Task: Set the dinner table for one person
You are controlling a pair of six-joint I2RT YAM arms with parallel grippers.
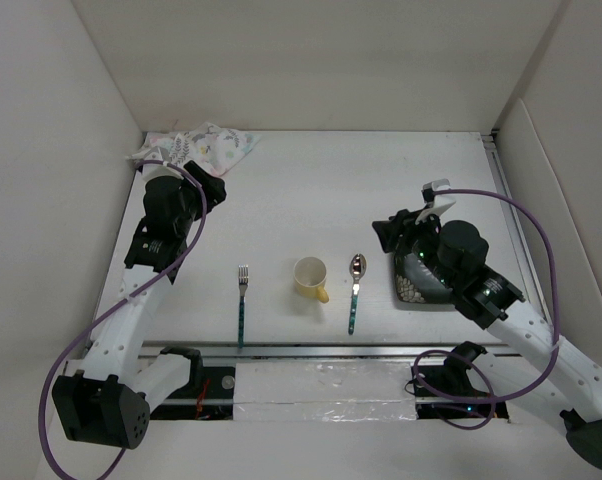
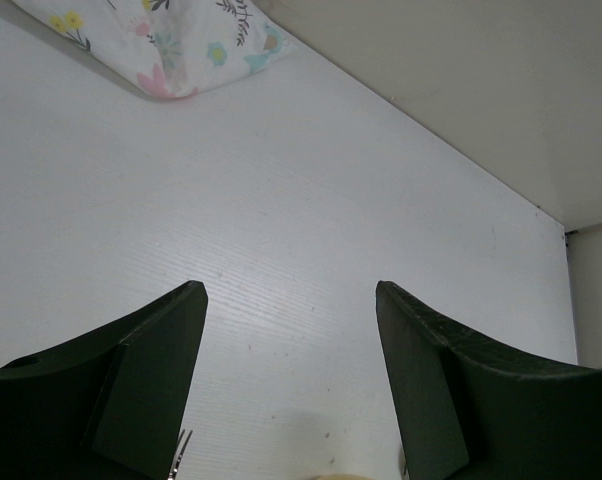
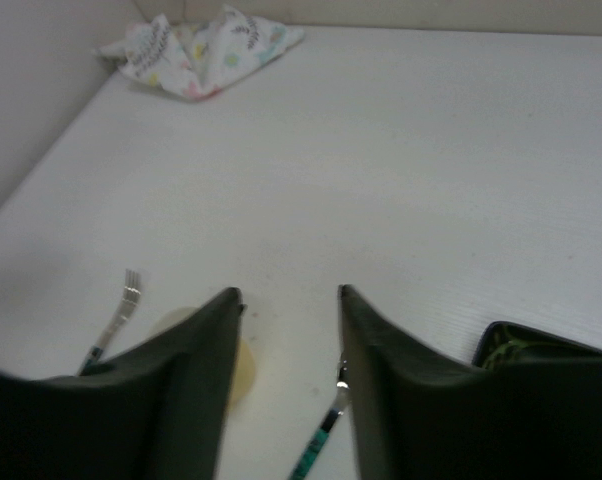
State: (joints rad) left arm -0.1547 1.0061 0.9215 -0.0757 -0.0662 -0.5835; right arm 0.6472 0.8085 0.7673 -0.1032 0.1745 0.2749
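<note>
The dinner table [image 1: 321, 190] is a large white tabletop. On its near part lie a teal-handled fork [image 1: 242, 300], a yellow cup [image 1: 310, 278] and a teal-handled spoon [image 1: 354, 290] in a row. A dark patterned plate [image 1: 419, 290] lies right of the spoon, partly under my right arm. A crumpled pastel placemat [image 1: 196, 148] sits in the far left corner. My left gripper [image 1: 211, 190] is open and empty just in front of the placemat [image 2: 151, 40]. My right gripper [image 1: 393, 230] is open and empty above the plate's [image 3: 526, 345] far left edge, its fingers framing the cup [image 3: 239, 368] and spoon [image 3: 323, 435].
White walls close the table at the left, back and right. A metal rail [image 1: 331, 350] runs along the near edge between the arm bases. Purple cables [image 1: 526, 215] loop from both arms. The fork [image 3: 121, 305] lies left of the cup in the right wrist view.
</note>
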